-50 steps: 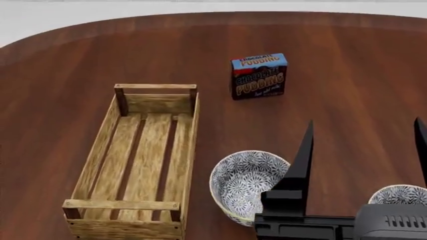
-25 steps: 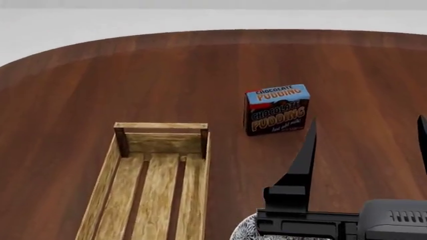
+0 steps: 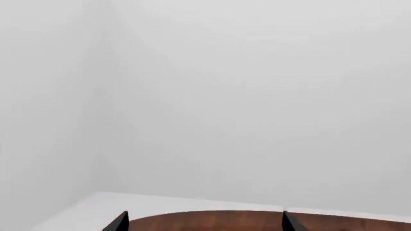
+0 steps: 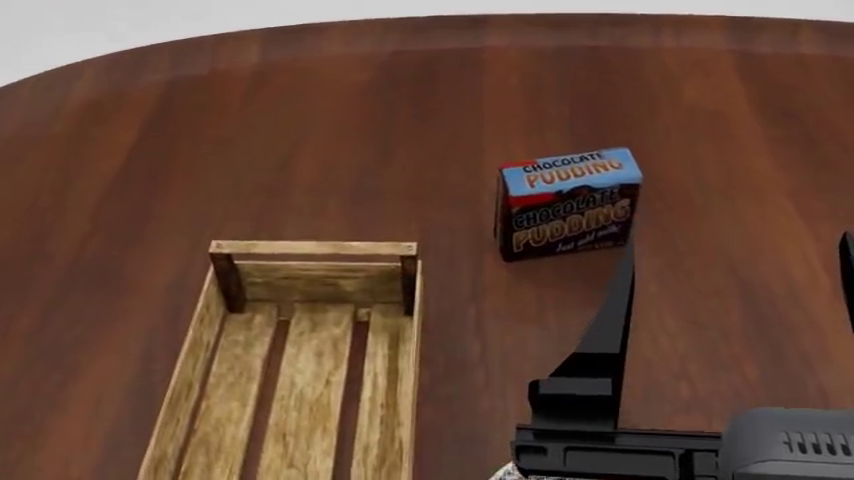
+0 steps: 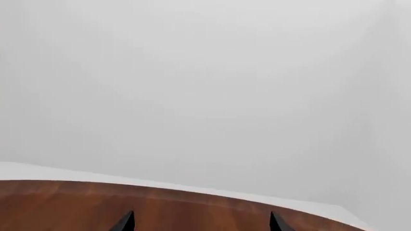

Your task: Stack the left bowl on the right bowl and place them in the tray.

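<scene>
Right gripper [image 4: 734, 270] spread, tray [image 4: 227, 330] well left

head view has tilted: both bowls, seen a second ago near the right gripper [image 4: 734, 300], are cut off below, bar a patterned sliver at the edge. tray [image 4: 314, 250] and pudding box [image 4: 569, 203] sit lower than a second ago, slightly higher than half a second ago.

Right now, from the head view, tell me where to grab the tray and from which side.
Take the tray by its long wall nearest the right gripper, coming straight down from above. That plank is thin and upright, with bare slats inside, so the open fingers could probably straddle its top edge, one inside, one outside.
</scene>
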Available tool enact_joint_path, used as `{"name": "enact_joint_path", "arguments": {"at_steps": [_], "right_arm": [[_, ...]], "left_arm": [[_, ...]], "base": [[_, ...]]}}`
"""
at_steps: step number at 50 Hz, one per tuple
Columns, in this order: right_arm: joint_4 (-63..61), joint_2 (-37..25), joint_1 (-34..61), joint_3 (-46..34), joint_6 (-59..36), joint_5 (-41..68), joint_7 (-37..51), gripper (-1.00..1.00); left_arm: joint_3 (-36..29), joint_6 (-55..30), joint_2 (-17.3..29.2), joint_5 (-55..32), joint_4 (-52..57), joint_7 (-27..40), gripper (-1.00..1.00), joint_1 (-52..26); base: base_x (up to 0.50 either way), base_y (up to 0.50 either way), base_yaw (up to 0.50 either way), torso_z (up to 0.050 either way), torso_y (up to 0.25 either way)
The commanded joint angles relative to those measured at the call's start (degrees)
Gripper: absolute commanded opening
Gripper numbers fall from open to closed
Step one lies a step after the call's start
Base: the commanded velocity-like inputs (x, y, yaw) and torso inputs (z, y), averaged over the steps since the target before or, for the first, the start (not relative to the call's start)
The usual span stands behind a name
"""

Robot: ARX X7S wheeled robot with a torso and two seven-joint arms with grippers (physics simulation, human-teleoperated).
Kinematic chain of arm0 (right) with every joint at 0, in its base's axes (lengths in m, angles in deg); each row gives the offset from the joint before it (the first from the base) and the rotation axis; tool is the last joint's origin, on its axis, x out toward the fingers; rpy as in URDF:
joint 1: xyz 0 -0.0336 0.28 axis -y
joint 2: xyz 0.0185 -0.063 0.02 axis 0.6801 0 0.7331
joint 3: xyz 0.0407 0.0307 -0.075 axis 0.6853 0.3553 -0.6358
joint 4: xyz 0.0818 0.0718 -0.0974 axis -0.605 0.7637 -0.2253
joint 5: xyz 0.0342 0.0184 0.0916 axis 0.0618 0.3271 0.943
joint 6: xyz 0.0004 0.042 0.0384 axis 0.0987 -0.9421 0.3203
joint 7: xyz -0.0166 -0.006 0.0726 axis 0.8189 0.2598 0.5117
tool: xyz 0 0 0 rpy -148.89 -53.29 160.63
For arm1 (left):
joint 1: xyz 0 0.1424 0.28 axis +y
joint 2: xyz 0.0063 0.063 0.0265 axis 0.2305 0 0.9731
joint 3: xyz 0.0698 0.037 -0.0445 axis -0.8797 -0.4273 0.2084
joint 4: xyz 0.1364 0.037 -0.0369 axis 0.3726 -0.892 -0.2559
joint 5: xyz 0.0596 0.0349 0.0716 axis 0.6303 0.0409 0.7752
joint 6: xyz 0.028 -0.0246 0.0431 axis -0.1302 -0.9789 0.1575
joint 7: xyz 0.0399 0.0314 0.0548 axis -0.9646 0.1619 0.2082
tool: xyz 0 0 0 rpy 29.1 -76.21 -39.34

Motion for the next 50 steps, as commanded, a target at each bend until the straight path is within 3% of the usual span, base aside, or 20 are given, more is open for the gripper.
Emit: {"name": "enact_joint_path", "arguments": {"at_steps": [1, 18, 24, 31, 41, 50], "right_arm": [[-0.3, -0.3, 0.0, -0.2, 0.3, -0.1, 0.1, 1.0], [0.1, 0.0, 0.4, -0.7, 0.3, -0.2, -0.4, 1.0], [0.0, 0.0, 0.9, -0.8, 0.1, 0.3, -0.3, 1.0], [-0.1, -0.1, 4.2, -0.6, -2.3, 4.4, -0.4, 1.0], [2.3, -3.3, 21.1, 1.3, -12.7, 26.2, -3.4, 1.0], [11.4, 1.8, 41.2, -1.9, -27.2, 46.5, -0.4, 1.0]], "left_arm": [[-5.9, 1.3, 1.3, 0.0, 0.0, 1.9, 1.0, -5.1], [-10.6, 4.1, 2.8, 1.0, -0.1, 3.1, 1.0, -8.4], [-14.7, 6.4, 4.5, 2.1, 0.2, 4.3, 1.0, -11.3], [-25.7, 9.8, 7.6, 0.9, 0.2, 5.5, 1.0, -22.5], [-52.9, 15.8, 18.4, -5.3, 0.2, 0.2, 1.0, -55.0], [-51.7, 13.5, 20.7, -10.3, 0.2, -0.9, 1.0, -60.5]], "base": [[0.0, 0.0, 0.0, 0.0, -0.234], [0.0, 0.0, 0.0, 0.0, -0.233], [0.0, 0.0, 0.0, 0.0, -0.023], [0.0, 0.0, 0.0, 0.0, 0.0], [0.0, 0.0, 0.0, 0.0, 0.0], [0.0, 0.0, 0.0, 0.0, 0.0]]}}
